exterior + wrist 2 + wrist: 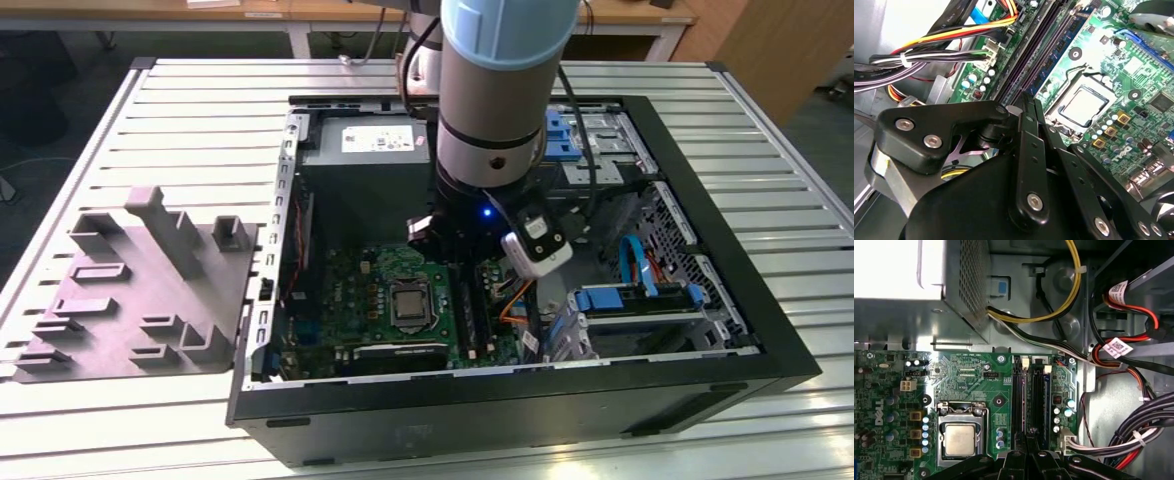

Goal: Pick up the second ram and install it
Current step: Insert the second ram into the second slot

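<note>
Fingers [1029, 142] together just over second ram [1038, 390]

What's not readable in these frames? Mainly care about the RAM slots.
First wrist view: near ends of the RAM slots hidden under the pincer.
Second wrist view: the pincer covers the slots' near stretch, so whether the second ram sits in one is undecidable.
Exterior view: the arm blocks part of the slots; any stick there is too small.

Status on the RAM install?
Gripper low over motherboard RAM slots. Dark-blue RAM stick stands in one slot there. Cable bundle alongside, not across slots.
</note>
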Robot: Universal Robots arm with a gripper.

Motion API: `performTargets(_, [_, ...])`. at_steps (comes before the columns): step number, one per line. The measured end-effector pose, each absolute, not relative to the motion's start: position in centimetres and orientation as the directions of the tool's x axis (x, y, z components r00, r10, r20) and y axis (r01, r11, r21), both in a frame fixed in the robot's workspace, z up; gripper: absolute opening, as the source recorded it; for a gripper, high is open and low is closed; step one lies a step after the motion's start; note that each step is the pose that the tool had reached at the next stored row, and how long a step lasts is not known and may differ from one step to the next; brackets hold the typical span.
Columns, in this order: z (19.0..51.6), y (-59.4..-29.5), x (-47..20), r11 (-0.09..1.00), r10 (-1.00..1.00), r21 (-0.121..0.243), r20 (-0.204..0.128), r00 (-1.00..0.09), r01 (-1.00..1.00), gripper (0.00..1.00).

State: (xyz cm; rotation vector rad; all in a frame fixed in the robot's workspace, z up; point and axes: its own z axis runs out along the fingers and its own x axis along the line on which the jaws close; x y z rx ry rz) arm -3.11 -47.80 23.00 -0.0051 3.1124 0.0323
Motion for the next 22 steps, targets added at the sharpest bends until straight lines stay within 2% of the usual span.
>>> performTargets(22, [22.54,-47.71,-3.21,1.000,-0.003,0.022,-0.029,-1.000,-0.003,0.12])
